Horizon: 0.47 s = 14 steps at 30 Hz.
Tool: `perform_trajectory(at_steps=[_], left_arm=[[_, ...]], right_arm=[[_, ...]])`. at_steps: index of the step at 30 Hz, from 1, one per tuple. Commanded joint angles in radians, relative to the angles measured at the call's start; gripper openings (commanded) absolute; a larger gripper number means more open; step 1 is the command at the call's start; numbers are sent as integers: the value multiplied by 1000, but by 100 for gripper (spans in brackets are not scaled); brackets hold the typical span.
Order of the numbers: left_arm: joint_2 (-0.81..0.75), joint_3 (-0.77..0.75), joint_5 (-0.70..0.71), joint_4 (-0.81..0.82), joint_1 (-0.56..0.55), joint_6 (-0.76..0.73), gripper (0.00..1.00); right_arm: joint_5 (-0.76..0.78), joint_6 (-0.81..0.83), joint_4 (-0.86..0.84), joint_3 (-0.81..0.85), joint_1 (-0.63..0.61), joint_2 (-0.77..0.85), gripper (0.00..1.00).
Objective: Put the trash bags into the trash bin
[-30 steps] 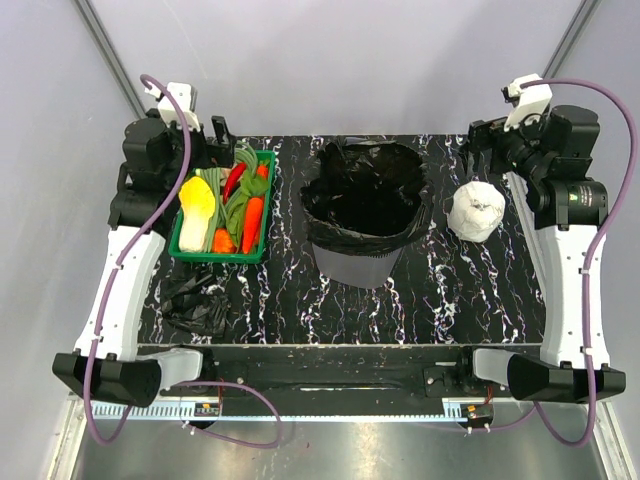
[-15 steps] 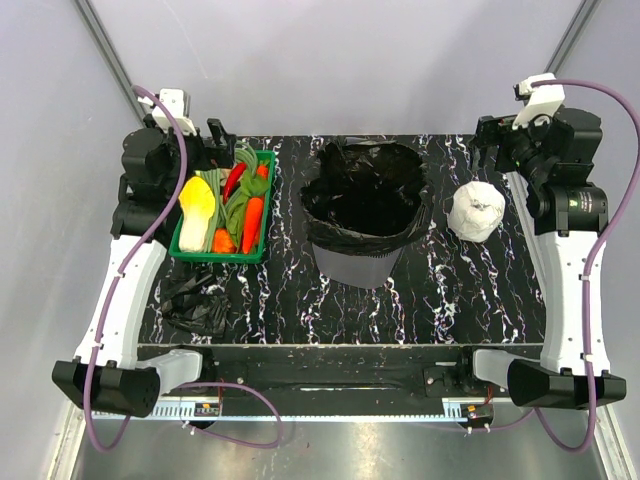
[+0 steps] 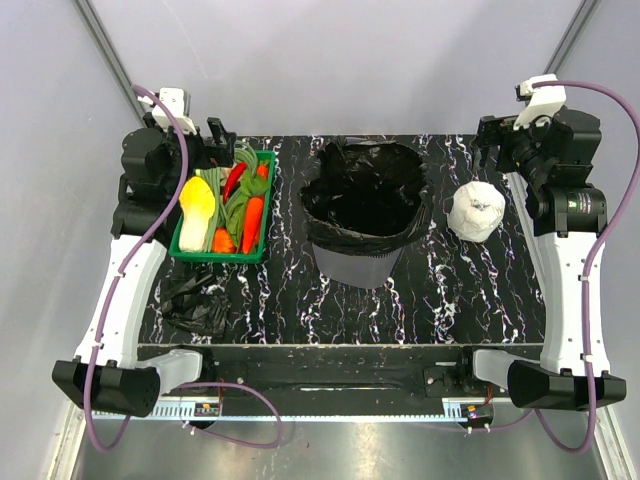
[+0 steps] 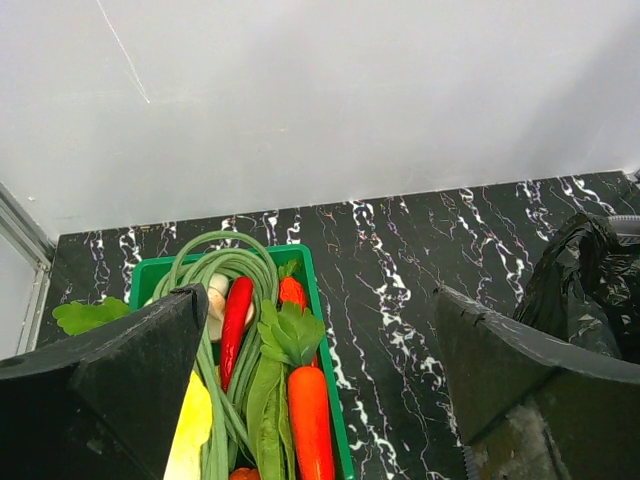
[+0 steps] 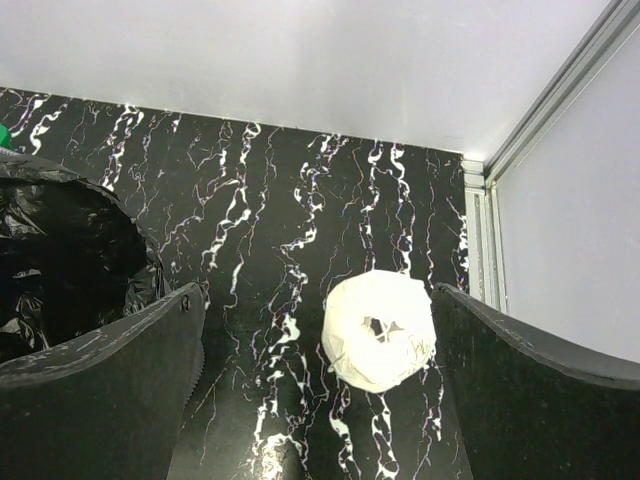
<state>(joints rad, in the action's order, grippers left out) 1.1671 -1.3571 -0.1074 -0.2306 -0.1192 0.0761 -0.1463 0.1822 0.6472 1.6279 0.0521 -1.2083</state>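
Black marbled desk (image 3: 480,290): one trash bag (image 3: 365,195) sits in the trash bin (image 3: 356,266); a second bag (image 3: 195,303) lies crumpled at the near-left edge, undelivered. Left hand (image 3: 215,135) and right hand (image 3: 490,135) gape empty.

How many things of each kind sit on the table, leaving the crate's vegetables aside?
Trash bin: 1
Trash bags: 2, a loose bag and a liner bag
Green crate: 1
White roll: 1
Total: 5

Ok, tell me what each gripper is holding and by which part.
Nothing. The left gripper and right gripper both stand open and empty; the loose trash bag lies untouched on the table.
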Motion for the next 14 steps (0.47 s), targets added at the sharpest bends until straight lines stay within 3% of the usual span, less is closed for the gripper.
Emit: perform_trajectory(at_steps=[1, 14], left_arm=[[5, -7, 6, 63, 6, -13, 99], [25, -13, -12, 74, 6, 5, 99]], right_arm=[[22, -6, -54, 7, -6, 7, 100], [25, 5, -58, -17, -6, 7, 100]])
